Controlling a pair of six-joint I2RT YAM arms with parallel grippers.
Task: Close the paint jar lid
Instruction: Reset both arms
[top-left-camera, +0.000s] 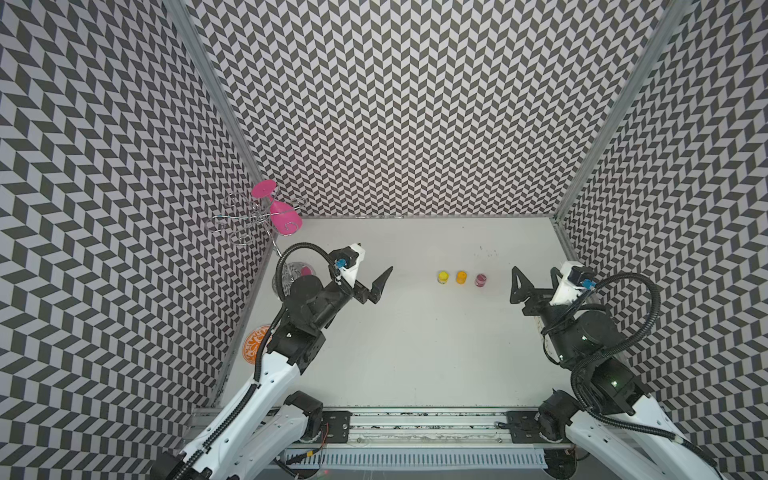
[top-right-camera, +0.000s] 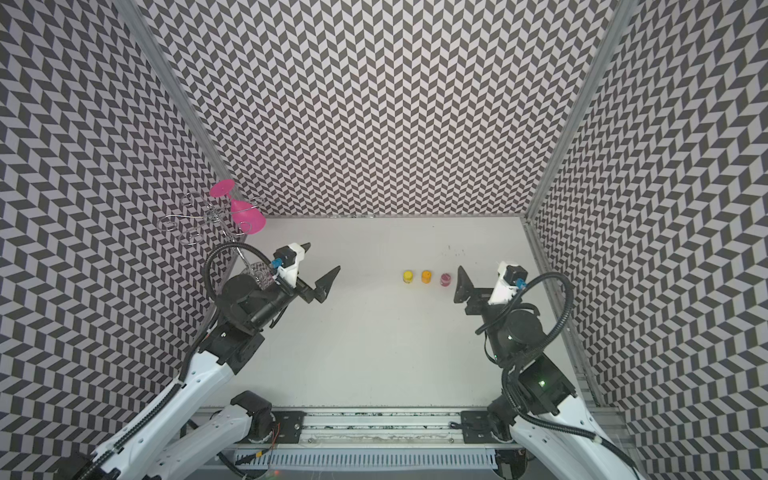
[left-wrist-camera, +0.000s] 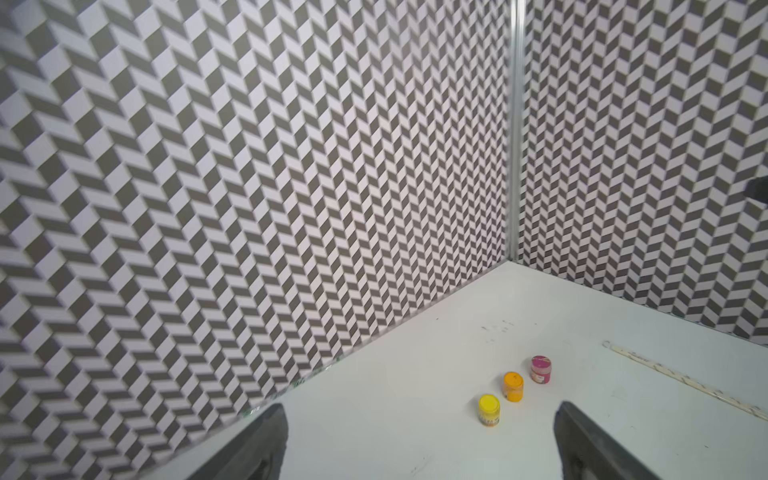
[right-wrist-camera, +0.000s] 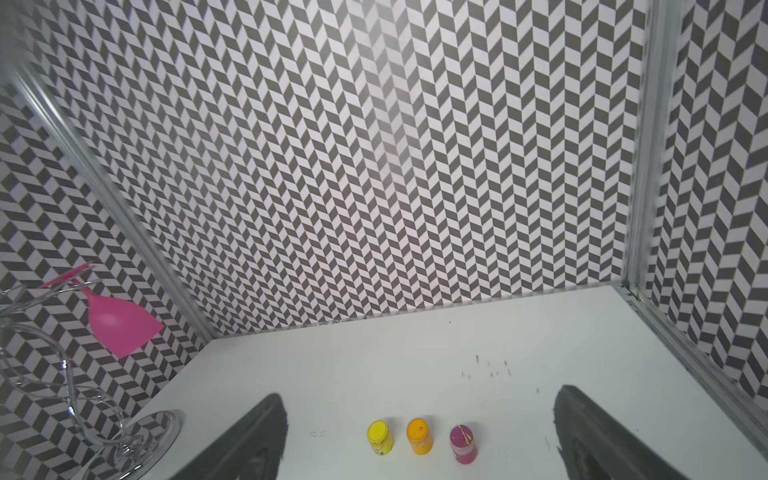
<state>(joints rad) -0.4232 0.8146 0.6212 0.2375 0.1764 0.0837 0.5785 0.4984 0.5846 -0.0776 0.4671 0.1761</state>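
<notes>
My top views look down from overhead on the whole surface (top-left-camera: 415, 353); both wrist cameras sit low, facing the back wall (top-left-camera: 415, 124), sharing the three paint jars (left-wrist-camera: 513, 386)

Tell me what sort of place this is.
Probably a robot test booth: zigzag-patterned walls box in a white table, a left arm and right arm stand on a metal rail, facing three small paint jars.

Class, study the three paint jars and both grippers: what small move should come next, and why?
Probably swing the right gripper toward the magenta jar and centre over its lid. It is open, empty and nearest that jar; the left gripper is farther off. All three lids look seated; tightness cannot be told.
</notes>
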